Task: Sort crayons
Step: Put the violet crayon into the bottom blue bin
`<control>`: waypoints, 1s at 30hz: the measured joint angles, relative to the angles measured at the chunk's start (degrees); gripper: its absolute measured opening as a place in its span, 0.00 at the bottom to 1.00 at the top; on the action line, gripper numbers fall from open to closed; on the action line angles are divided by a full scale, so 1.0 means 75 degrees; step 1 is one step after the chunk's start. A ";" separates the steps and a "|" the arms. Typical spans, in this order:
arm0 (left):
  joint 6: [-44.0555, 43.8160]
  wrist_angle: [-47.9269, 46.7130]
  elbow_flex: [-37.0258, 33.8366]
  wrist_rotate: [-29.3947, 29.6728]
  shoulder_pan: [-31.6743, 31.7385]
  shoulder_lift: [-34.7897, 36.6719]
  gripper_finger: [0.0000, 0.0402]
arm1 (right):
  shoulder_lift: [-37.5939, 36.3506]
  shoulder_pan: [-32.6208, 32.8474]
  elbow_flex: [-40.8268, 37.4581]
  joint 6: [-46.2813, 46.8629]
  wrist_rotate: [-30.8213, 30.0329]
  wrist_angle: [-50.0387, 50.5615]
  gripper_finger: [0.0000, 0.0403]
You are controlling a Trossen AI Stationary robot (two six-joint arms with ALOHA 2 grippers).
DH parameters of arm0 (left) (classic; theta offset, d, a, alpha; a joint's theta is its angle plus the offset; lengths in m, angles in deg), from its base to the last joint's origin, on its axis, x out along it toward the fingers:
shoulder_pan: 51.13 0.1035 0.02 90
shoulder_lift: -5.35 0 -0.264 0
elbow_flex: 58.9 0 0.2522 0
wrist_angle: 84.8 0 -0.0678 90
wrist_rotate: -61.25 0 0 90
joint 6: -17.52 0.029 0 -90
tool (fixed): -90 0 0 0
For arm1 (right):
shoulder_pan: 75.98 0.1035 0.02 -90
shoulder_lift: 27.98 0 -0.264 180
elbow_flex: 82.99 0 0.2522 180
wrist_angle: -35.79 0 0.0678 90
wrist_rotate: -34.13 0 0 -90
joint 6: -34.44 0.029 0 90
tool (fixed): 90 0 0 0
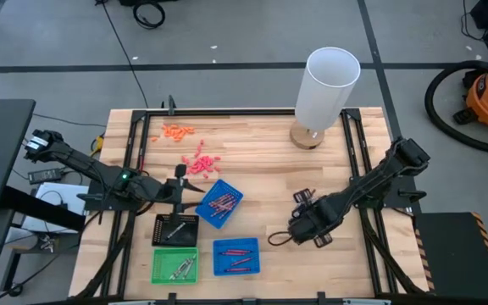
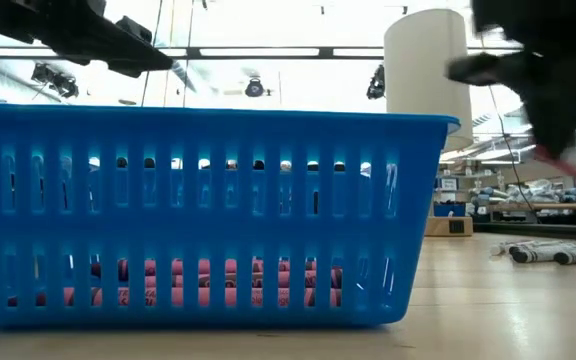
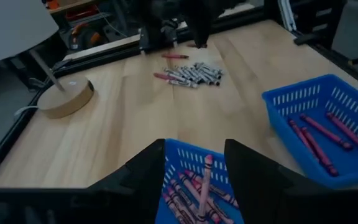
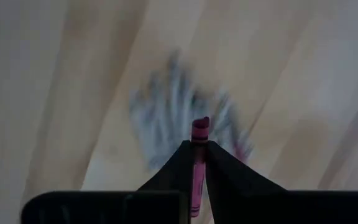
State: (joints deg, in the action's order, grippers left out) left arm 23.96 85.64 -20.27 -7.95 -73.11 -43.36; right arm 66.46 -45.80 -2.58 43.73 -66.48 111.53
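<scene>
Right gripper jaws clamped on a maroon crayon, above the loose crayon pile near the surface's right edge. Left gripper jaws apart, holding nothing, over a blue tray of red crayons mid-surface. Only the high view shows green tray at the front edge.

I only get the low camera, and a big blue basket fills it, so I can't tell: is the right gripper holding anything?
Observer: Yes. The right gripper is shut on a thin magenta-red crayon.
Operator: Where are the loose ones?
Observer: A pile of short grey-silver crayons lies on the wooden table beneath that gripper.
Operator: And the left gripper?
Observer: The left gripper is open above a blue slotted plastic tray of red crayons.
</scene>
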 joint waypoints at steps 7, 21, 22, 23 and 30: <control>-0.0512 0.0211 0.0006 -0.0323 -0.0049 -0.0181 0.44 | -0.0101 -0.0519 0.0076 -0.0528 -0.0050 -0.2948 0.09; -0.1582 0.0334 0.0006 -0.0265 -0.0117 -0.0463 0.44 | 0.0533 -0.0986 -0.0372 -0.0459 0.1426 -0.7847 0.09; -0.1585 0.0348 0.0006 -0.0205 -0.0117 -0.0462 0.44 | 0.0694 -0.0991 -0.0307 -0.0456 0.1531 -0.8058 0.09; -0.1582 0.0354 0.0006 -0.0111 -0.0106 -0.0458 0.44 | 0.0844 -0.0997 -0.0215 -0.0459 0.1629 -0.8179 0.09; -0.1697 0.0377 0.0006 0.0193 -0.0094 -0.0458 0.44 | 0.2047 -0.1001 0.1075 -0.0676 0.2083 -0.8017 0.09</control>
State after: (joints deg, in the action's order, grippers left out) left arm 11.23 88.46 -20.23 -6.50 -73.81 -46.79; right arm 81.82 -53.30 5.48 38.66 -50.86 51.40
